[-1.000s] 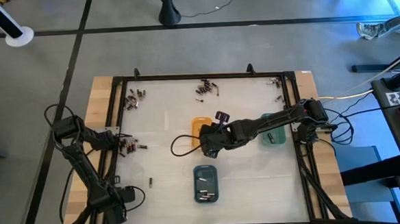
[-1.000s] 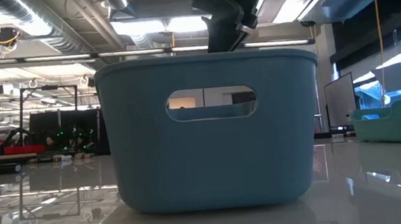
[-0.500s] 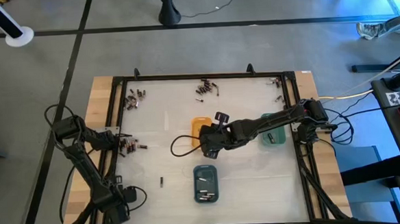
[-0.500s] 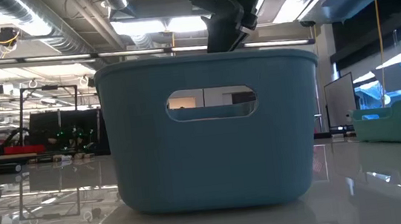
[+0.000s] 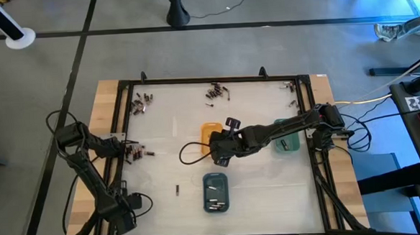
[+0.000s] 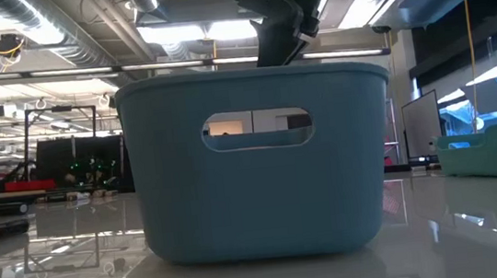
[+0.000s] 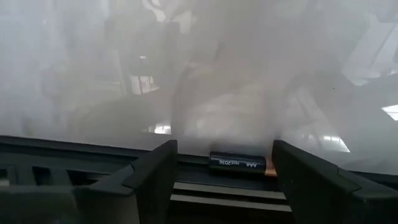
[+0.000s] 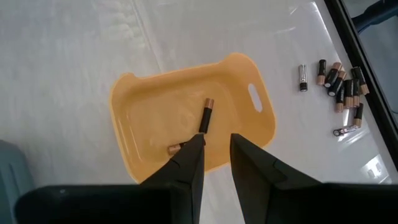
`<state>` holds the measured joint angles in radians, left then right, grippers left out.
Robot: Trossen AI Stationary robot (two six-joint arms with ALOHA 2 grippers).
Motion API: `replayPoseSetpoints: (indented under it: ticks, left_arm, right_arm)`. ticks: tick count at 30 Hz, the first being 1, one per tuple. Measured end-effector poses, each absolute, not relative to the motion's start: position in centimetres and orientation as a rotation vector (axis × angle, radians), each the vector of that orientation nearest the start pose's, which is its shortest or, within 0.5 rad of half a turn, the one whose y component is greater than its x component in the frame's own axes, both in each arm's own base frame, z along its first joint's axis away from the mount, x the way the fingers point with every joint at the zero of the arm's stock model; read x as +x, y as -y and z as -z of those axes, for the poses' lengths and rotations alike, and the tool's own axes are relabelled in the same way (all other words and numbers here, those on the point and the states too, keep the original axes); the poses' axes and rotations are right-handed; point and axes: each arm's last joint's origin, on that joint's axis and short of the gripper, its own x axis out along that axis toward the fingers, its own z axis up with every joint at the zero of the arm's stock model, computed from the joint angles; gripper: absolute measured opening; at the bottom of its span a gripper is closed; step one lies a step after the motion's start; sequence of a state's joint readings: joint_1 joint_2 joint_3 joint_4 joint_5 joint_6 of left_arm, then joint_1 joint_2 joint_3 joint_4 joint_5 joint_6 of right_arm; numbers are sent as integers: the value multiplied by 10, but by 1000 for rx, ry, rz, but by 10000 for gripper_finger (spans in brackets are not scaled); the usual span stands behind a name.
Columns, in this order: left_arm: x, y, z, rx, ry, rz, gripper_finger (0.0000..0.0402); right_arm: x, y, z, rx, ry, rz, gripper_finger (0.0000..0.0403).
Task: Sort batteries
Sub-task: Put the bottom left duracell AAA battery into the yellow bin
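My left gripper (image 5: 116, 205) stands open at the table's left edge, pointing steeply down. An AAA battery (image 7: 239, 163) lies on the dark frame rail between its fingers, apart from one finger and close to the other. My right gripper (image 5: 221, 159) hovers over the orange tray (image 8: 186, 118), its fingers a little apart with nothing between them. Two batteries (image 8: 204, 118) lie in that tray. One loose battery (image 5: 178, 189) lies on the table left of the blue tray (image 5: 215, 191).
Battery heaps lie at the far left (image 5: 142, 101), far middle (image 5: 217, 92) and far right (image 5: 290, 86). A green tray (image 5: 287, 144) stands to the right of the orange one. The blue tray (image 6: 255, 157), holding batteries, fills the low view. A black frame (image 5: 124, 122) rims the table.
The loose battery near the table's front has moved steadily toward the right, closer to the blue tray. My left gripper has moved a little sideways and opened; my right arm stays where it was.
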<state>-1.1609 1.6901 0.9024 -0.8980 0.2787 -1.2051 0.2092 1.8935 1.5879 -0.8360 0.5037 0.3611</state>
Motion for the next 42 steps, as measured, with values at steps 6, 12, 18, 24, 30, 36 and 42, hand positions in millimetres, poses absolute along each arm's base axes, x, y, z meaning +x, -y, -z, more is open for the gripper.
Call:
replayPoseSetpoints:
  ticks: [6, 12, 18, 24, 30, 36, 42]
  left_arm:
    - [95, 241, -139, -74, -1883, -11, 253]
    - [99, 239, -139, -87, -1875, -30, 253]
    - [110, 234, -139, -146, -1883, -82, 253]
    - [125, 226, -139, -200, -1869, -119, 253]
    - [132, 223, -140, -190, -1885, -59, 253]
    - [133, 227, -140, -213, -1918, 40, 253]
    - [133, 228, -141, -219, -1917, 63, 253]
  right_arm:
    - [388, -68, -253, -76, -1002, 447, 80]
    - [389, -68, -253, -78, -1001, 446, 80]
    - [389, -68, -253, -78, -1000, 445, 80]
    - [389, -68, -253, -77, -998, 445, 80]
    - [389, -69, -253, -72, -1002, 436, 80]
    - [389, -69, -253, -68, -1005, 429, 80]
    - [389, -69, -253, -67, -1005, 429, 80]
